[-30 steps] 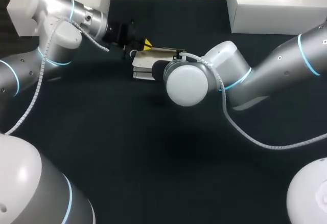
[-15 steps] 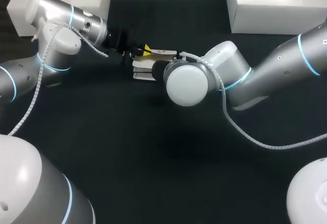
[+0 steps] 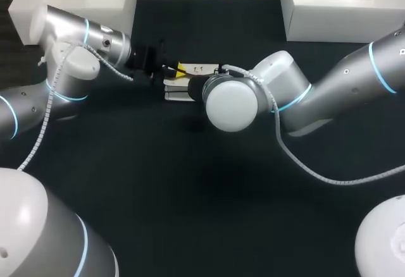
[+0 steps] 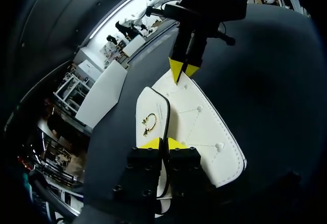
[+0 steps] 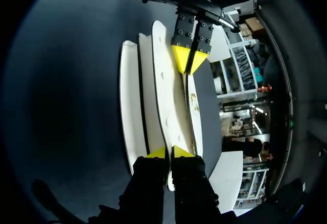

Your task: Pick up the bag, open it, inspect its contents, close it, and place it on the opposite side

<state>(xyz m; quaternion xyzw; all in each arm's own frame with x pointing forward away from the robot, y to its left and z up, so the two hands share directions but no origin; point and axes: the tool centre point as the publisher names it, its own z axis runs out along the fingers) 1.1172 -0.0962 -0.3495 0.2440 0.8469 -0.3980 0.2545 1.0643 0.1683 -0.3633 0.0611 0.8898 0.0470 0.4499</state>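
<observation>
Nearby — boxes [image 3: 342,21]; bag [image 3: 177,92] behind R arm [image 3: 234,103]

Bag [image 4: 202,127] between left claw [image 4: 163,143], right claw [image 4: 183,70]

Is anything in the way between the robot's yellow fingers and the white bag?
No, nothing visible is in the way. The left gripper and the right gripper each pinch an edge of the bag, from opposite ends.

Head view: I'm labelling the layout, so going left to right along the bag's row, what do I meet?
The left arm → left gripper at the bag's end → bag → right arm, its wrist over the bag's other end.
</observation>
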